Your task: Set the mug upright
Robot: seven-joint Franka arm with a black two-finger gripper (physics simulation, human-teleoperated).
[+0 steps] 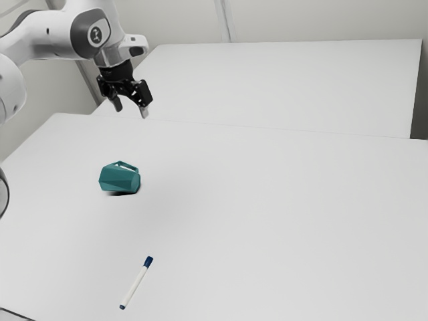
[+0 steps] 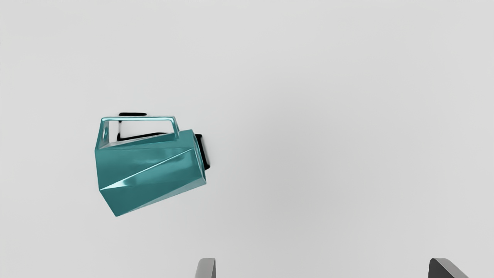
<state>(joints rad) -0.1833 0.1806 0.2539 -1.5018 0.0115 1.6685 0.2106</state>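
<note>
Your black claw (image 1: 131, 112) spread wide, faceted teal mug (image 2: 150, 166) lying sideways, open white bench (image 1: 281, 221) around it, blue-capped white marker (image 1: 136, 284) well apart

Could pass pretty freely over the flat white table (image 1: 287, 221) toward the exterior view's right. Gets blocked low down by the faceted teal mug (image 1: 119, 178) lying on its side and the slim white marker with blue ends (image 1: 136, 284). Opens up between those two, though.

Runs smooth and white across the desk (image 1: 301, 234), then over a second white surface (image 1: 287, 87); ends at a pale wall (image 1: 321, 20) with a narrow strip (image 1: 226, 21), in soft light.
</note>
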